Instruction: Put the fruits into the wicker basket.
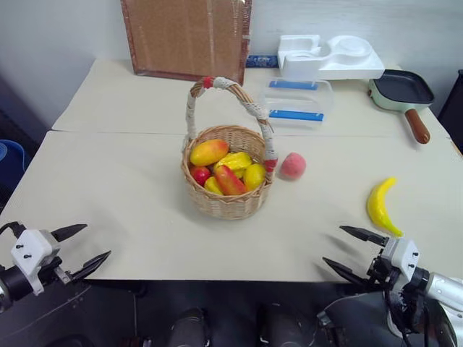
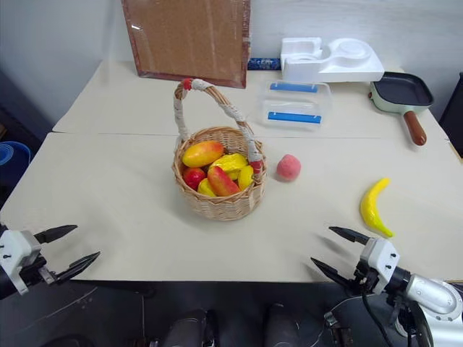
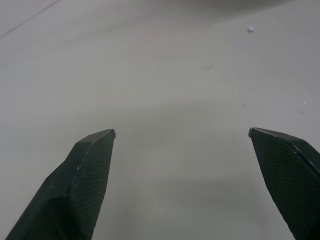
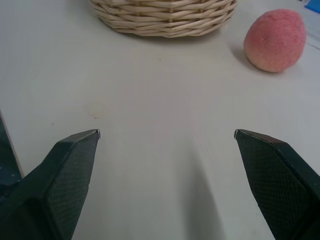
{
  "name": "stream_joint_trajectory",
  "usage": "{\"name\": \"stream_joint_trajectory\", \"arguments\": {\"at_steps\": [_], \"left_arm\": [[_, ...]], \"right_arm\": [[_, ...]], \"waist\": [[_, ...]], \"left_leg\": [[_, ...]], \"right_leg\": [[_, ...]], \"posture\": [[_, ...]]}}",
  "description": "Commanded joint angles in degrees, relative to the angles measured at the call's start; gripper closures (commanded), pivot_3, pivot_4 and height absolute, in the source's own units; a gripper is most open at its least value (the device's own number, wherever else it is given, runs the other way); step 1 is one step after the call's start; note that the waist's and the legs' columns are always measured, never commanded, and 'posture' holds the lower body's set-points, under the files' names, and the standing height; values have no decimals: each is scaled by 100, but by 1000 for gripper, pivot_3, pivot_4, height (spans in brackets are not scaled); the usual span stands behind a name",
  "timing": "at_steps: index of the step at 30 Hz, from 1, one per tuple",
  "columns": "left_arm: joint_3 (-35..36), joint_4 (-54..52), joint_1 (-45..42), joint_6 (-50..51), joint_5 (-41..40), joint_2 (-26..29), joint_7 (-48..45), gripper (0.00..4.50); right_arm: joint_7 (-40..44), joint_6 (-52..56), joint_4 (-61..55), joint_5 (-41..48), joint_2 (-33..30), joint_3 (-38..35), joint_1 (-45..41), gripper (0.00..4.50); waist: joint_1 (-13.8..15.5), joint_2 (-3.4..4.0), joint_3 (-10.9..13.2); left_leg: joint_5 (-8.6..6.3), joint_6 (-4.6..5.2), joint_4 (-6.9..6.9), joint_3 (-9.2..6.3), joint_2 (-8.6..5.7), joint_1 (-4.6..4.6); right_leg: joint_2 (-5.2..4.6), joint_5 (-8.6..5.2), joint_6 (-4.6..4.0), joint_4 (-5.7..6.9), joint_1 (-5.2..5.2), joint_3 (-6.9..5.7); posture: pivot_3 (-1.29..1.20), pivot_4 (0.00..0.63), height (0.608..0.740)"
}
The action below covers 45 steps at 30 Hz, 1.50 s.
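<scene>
The wicker basket stands mid-table with its wrapped handle upright. Inside lie mangoes, lemons and a red apple. A pink-red peach rests on the table just right of the basket, also in the right wrist view as the peach beside the basket. A yellow banana lies further right. My left gripper is open at the near left edge, empty. My right gripper is open at the near right edge, just short of the banana.
At the back stand a clear plastic box with blue clips, a white foam tray, a green pan with a brown handle and a brown board leaning on the wall. A seam crosses the table behind the basket.
</scene>
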Motion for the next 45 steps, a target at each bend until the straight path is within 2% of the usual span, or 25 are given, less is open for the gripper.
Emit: {"name": "stream_joint_trajectory", "arguments": {"at_steps": [1,6,10,13,19,21,26,29,34,38,44,45], "left_arm": [[-70,-180,-216,22,43,-10,146,0],[-154,-817,-279,609,-567,-170,70,0],[-171,-791,-358,795,-631,-143,-60,0],[-39,-820,-451,1070,-971,-125,-232,0],[-203,-1261,-742,1169,-1097,-56,-381,0],[-309,-1638,-1032,1435,-1311,-83,-206,0],[-557,-2315,-2179,2590,-2094,146,435,0],[-734,-2446,-3022,3424,-2564,547,715,0],[-912,-2241,-3728,4400,-2870,1367,554,0],[-909,-1971,-4174,4867,-3209,1621,311,0],[-1086,-1755,-4278,4781,-2834,1684,46,0],[-1074,-1761,-4278,4781,-2822,1663,31,0]], "right_arm": [[30,-264,-33,6,56,-110,19,13],[-96,-17,-504,159,113,-120,217,13],[-161,108,-562,176,134,-139,174,13],[-125,365,-548,376,100,-152,115,13],[-157,948,-573,680,106,-143,-202,13],[-389,1218,-616,652,124,-34,-654,13],[-1134,1851,-67,395,293,225,-2509,13],[-1198,2160,792,-173,313,779,-3710,13],[-1245,2994,2083,-480,730,1313,-5216,13],[-1196,3362,2903,-555,1150,1445,-5980,13],[-1038,3277,4243,-1031,1331,1659,-6624,13],[-967,3284,4361,-1084,1315,1681,-6687,187]], "waist": [[-3,-1,0],[-5,0,0],[-12,-1,0],[-10,-1,0],[-8,-1,0],[-7,-1,0],[-23,2,2],[-27,2,2],[-46,3,3],[-41,3,7],[-36,0,9],[-39,0,9]], "left_leg": [[0,-4,0,0,2,0],[-1,-9,-1,4,2,1],[-1,-10,1,11,3,12],[-1,-10,0,15,3,18],[-2,-10,0,17,3,19],[-1,-9,5,17,3,19],[1,-14,17,19,5,26],[5,-21,14,21,0,29],[6,-21,-3,35,-20,28],[7,-21,10,36,-20,-20],[8,-22,35,43,-22,-45],[8,-22,38,44,-22,-46]], "right_leg": [[1,0,0,2,0,0],[1,2,4,3,0,4],[2,2,5,4,4,11],[2,2,5,6,5,16],[2,2,5,6,6,21],[2,3,5,6,8,22],[4,3,5,29,7,40],[9,3,5,37,4,40],[14,3,6,35,1,45],[19,3,6,42,-48,48],[20,3,6,67,-74,54],[20,3,7,69,-74,58]], "posture": [[0,150,740],[0,150,740],[0,150,740],[0,150,740],[0,150,740],[0,150,740],[0,150,740],[0,150,740],[0,150,740],[0,150,740],[0,150,740],[0,150,740]]}}
